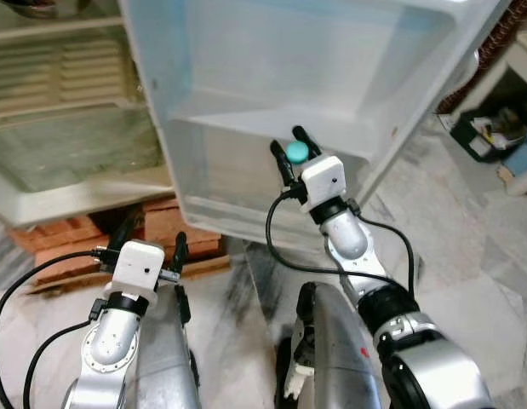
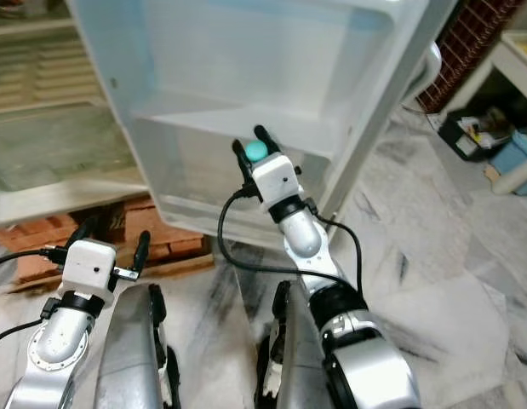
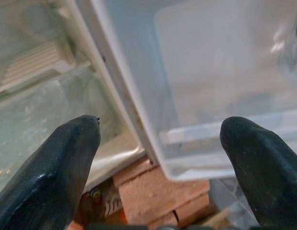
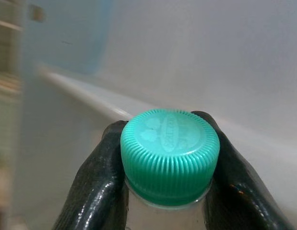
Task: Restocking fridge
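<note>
Teal ribbed cap tops our pale bottle [image 4: 170, 158], pinched at the neck between our right claw [image 1: 290, 153] fingers, just before the fridge door shelf [image 1: 272, 128]. Our left claw [image 1: 148, 247] hangs spread, empty.

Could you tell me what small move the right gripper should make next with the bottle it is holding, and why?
Probably ease the bottle down into the door shelf just ahead. The right gripper is shut on the bottle with the green cap, held up against the open fridge door at that shelf's rim, so it is not yet set down. The left gripper waits open, low by the bricks.
</note>
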You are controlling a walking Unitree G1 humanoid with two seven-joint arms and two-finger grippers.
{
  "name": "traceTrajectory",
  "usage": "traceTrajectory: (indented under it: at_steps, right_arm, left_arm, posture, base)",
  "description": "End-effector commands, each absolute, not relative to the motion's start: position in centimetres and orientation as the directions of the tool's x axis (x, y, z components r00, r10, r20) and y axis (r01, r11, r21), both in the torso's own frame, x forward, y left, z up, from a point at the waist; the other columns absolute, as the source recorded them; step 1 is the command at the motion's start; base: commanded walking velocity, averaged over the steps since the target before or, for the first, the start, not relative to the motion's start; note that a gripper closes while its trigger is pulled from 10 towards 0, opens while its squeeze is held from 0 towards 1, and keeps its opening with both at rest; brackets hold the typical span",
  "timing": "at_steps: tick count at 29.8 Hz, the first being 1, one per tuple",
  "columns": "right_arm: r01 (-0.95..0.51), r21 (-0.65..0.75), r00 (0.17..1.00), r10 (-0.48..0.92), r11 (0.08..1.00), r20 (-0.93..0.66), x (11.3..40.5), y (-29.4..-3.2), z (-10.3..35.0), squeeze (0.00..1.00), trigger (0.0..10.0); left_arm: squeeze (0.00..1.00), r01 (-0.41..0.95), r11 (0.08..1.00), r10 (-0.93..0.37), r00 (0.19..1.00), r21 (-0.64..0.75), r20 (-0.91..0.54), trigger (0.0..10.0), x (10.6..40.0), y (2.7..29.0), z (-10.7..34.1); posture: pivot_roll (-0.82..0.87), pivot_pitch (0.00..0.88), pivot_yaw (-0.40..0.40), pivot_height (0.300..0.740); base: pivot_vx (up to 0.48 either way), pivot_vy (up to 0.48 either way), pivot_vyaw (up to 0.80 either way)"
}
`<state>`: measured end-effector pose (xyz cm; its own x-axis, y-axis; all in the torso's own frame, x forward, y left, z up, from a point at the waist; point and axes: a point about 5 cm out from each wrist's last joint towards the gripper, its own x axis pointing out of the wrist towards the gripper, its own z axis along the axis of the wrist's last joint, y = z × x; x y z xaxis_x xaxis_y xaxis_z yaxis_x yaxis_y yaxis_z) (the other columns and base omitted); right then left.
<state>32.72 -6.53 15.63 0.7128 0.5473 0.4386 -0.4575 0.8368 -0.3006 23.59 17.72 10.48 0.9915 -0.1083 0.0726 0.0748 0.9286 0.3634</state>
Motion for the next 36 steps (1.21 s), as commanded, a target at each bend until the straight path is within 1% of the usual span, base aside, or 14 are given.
traceTrajectory:
  at_steps: [1,4,5,7,9,12,18,22,25,28,31,32,34,36]
  right_arm:
    - [-0.543,-0.307,0.666,0.623,0.782,0.409,31.8,-5.2,15.1,0.0,10.0]
    - [-0.612,-0.323,0.622,0.692,0.722,0.367,30.6,-4.6,13.8,0.0,10.0]
    - [-0.612,-0.323,0.622,0.692,0.722,0.367,30.6,-4.6,13.8,0.0,10.0]
    - [-0.559,-0.385,0.616,0.679,0.734,0.399,30.4,-4.9,14.5,0.0,10.0]
    - [-0.577,-0.354,0.62,0.677,0.736,0.396,30.5,-4.9,14.9,0.0,10.0]
    - [-0.601,-0.385,0.604,0.714,0.7,0.355,30.3,-4.8,14.2,0.0,10.0]
    - [-0.549,-0.511,0.625,0.731,0.661,0.274,30.7,-5.2,12.7,0.0,10.0]
    - [-0.545,-0.541,0.636,0.736,0.64,0.23,30.8,-5.1,12.0,0.0,10.0]
    - [-0.535,-0.576,0.678,0.72,0.618,0.143,31.0,-5.5,10.2,0.0,10.0]
    - [-0.534,-0.566,0.723,0.686,0.628,0.079,31.3,-5.9,8.9,0.0,10.0]
    - [-0.513,-0.528,0.806,0.591,0.677,-0.024,32.1,-7.1,7.4,0.0,10.0]
    - [-0.495,-0.489,0.848,0.521,0.718,-0.094,32.6,-8.0,6.7,0.0,10.0]
    - [-0.489,-0.469,0.86,0.495,0.736,-0.121,32.7,-8.3,6.4,0.0,10.0]
    - [-0.442,-0.396,0.895,0.427,0.805,-0.131,33.4,-9.2,6.6,0.0,10.0]
  left_arm:
    - [0.0,0.081,0.93,-0.103,0.994,0.359,0.041,10.0,23.3,17.8,9.8]
    - [0.0,0.077,0.929,-0.099,0.994,0.362,0.042,10.0,23.4,17.8,9.8]
    - [0.0,0.077,0.929,-0.099,0.994,0.362,0.042,10.0,23.4,17.8,9.8]
    - [0.0,0.077,0.928,-0.098,0.994,0.363,0.042,10.0,23.5,17.9,9.7]
    - [0.0,0.08,0.928,-0.101,0.994,0.365,0.039,10.0,23.5,17.9,9.6]
    - [0.0,0.083,0.927,-0.104,0.994,0.365,0.038,10.0,23.7,17.8,9.6]
    - [0.0,0.093,0.928,-0.115,0.993,0.362,0.04,10.0,23.9,17.4,9.6]
    - [0.0,0.096,0.928,-0.118,0.992,0.361,0.04,10.0,23.8,17.3,9.6]
    - [0.0,0.098,0.928,-0.12,0.992,0.359,0.041,10.0,23.6,17.1,9.6]
    - [0.0,0.1,0.928,-0.122,0.992,0.358,0.039,10.0,23.5,17.0,9.6]
    - [0.0,0.104,0.928,-0.124,0.992,0.357,0.033,10.0,23.3,17.0,9.5]
    - [0.0,0.106,0.928,-0.124,0.992,0.357,0.028,10.0,23.2,17.1,9.4]
    - [0.0,0.107,0.928,-0.124,0.992,0.356,0.025,10.0,23.2,17.1,9.4]
    - [0.0,0.115,0.928,-0.13,0.991,0.353,0.02,10.0,23.1,17.0,9.3]
  posture:
    - [0.15,0.215,-0.081,0.525]
    - [0.16,0.209,-0.081,0.525]
    - [0.16,0.209,-0.081,0.525]
    - [0.16,0.203,-0.079,0.525]
    - [0.15,0.196,-0.079,0.525]
    - [0.15,0.195,-0.078,0.525]
    - [0.14,0.202,-0.08,0.525]
    - [0.14,0.205,-0.082,0.525]
    - [0.15,0.216,-0.085,0.525]
    - [0.16,0.222,-0.086,0.525]
    - [0.16,0.227,-0.088,0.525]
    - [0.17,0.23,-0.088,0.525]
    - [0.17,0.23,-0.088,0.525]
    - [0.16,0.231,-0.087,0.525]
  base:
    - [0.0,0.0,0.0]
    - [0.0,0.0,0.0]
    - [0.0,0.0,0.0]
    - [0.0,0.0,0.0]
    - [0.0,0.0,0.0]
    - [0.0,0.0,0.0]
    - [0.0,0.0,0.0]
    - [0.0,0.0,0.0]
    - [0.0,0.0,0.0]
    - [0.0,0.0,0.0]
    - [0.0,0.0,0.0]
    - [0.0,0.0,0.0]
    - [0.0,0.0,0.0]
    - [0.0,0.0,0.0]
